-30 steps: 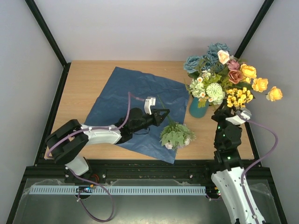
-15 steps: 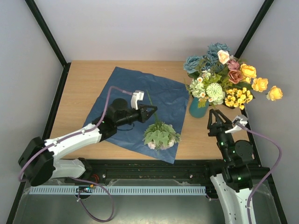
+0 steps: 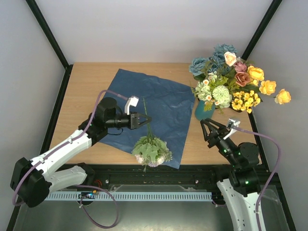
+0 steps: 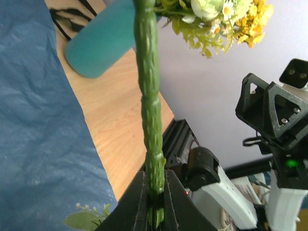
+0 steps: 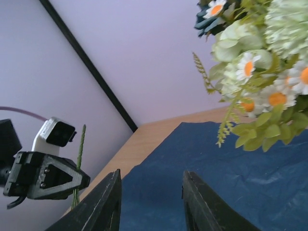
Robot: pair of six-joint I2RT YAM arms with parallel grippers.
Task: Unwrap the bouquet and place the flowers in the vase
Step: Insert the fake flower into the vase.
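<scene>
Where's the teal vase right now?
Overhead view: the vase stands on the right side of the table, beside the right corner of the blue paper, with flowers already in it.

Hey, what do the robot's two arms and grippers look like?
The left arm and right arm have white shells with black joints. A lilac cable loops along each. The left gripper and right gripper are black, with triangular open-frame fingers. A small white camera sits at each wrist. Green lights glow on the right arm.
</scene>
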